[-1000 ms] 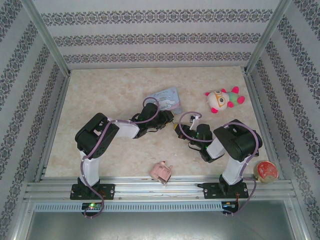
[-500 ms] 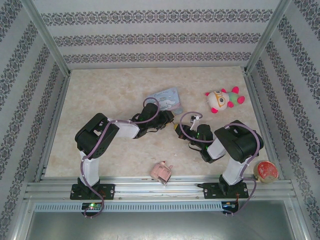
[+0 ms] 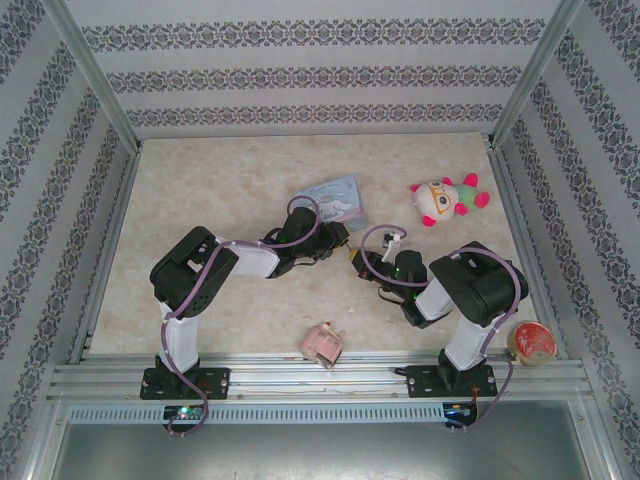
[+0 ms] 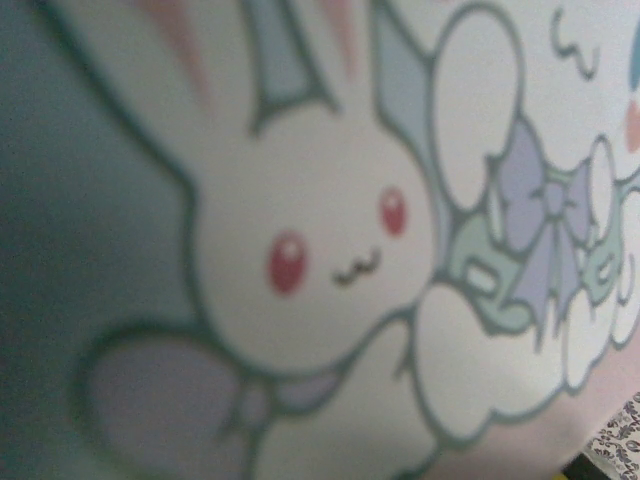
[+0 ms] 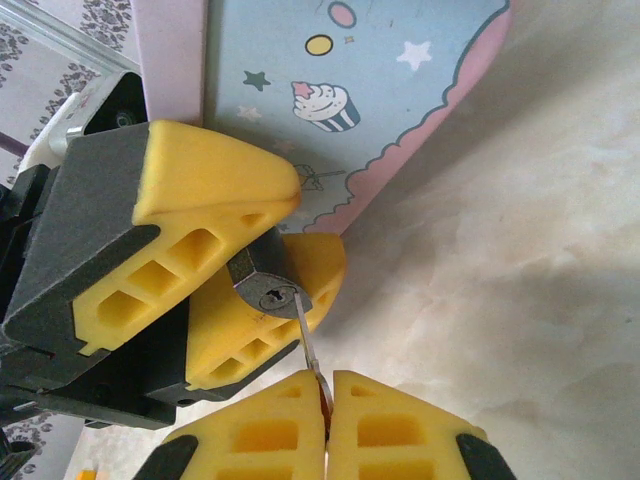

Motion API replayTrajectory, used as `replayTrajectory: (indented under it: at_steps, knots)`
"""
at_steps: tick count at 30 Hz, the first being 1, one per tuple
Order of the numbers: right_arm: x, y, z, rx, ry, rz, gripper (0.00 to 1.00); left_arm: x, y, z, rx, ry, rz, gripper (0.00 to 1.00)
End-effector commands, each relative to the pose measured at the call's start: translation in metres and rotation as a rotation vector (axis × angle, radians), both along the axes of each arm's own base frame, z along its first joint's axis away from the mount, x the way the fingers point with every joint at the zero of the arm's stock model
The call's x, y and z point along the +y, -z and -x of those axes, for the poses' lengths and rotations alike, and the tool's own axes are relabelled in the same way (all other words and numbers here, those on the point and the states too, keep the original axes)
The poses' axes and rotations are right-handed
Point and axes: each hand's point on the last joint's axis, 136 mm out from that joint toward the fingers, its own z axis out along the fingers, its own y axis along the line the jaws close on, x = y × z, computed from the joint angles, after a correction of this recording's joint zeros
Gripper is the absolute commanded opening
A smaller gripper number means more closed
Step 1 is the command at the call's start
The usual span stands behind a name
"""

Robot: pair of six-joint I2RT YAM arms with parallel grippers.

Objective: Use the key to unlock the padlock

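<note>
The marbled table (image 3: pixel 200 200) is seen from above, with both arms meeting near the centre of the frame. The light-blue cartoon tin (image 3: pixel 335 197) lies just above them. In the left wrist view its rabbit print is badly blurred. From above, whatever sits between the left gripper (image 3: pixel 340 240) and the right gripper (image 3: pixel 357 262) is too small to be made out.

In the right wrist view, left of centre, the left gripper's yellow fingers (image 5: pixel 210 200) are clamped on the padlock (image 5: pixel 268 285). Its shackle is hidden between them, and its keyhole face is turned toward the camera. At the bottom edge, the right gripper's pads (image 5: pixel 390 430) are pressed together on the key (image 5: pixel 308 340), whose head is hidden. The key's tip is set at the keyhole, but how deep it goes cannot be told.
</note>
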Motion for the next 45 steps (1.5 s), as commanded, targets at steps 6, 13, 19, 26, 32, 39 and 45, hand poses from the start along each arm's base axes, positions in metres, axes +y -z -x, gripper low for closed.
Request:
replayTrajectory:
  at_steps: [6, 13, 19, 26, 32, 39, 45]
  knots:
    - [0.000, -0.010, 0.001, -0.022, 0.005, -0.026, 0.00, -0.008, 0.006, 0.019, 0.078, 0.038, 0.029, 0.20]
    - [0.005, -0.017, 0.001, -0.046, -0.012, -0.030, 0.00, -0.009, 0.008, 0.018, 0.087, 0.039, 0.034, 0.20]
    - [0.005, -0.016, -0.001, -0.042, -0.008, -0.025, 0.00, -0.011, 0.006, 0.017, 0.085, 0.043, 0.038, 0.20]
    - [0.011, -0.019, -0.006, -0.050, -0.025, -0.036, 0.00, -0.011, 0.008, 0.018, 0.093, 0.049, 0.036, 0.20]
    - [0.010, -0.020, -0.004, -0.052, -0.025, -0.034, 0.00, -0.011, 0.008, 0.018, 0.091, 0.048, 0.040, 0.20]
    - [0.009, -0.021, 0.000, -0.056, -0.027, -0.032, 0.00, -0.012, 0.009, 0.018, 0.094, 0.045, 0.043, 0.20]
    - [0.008, -0.017, 0.006, -0.046, -0.029, -0.023, 0.00, -0.011, 0.009, 0.018, 0.093, 0.045, 0.044, 0.20]
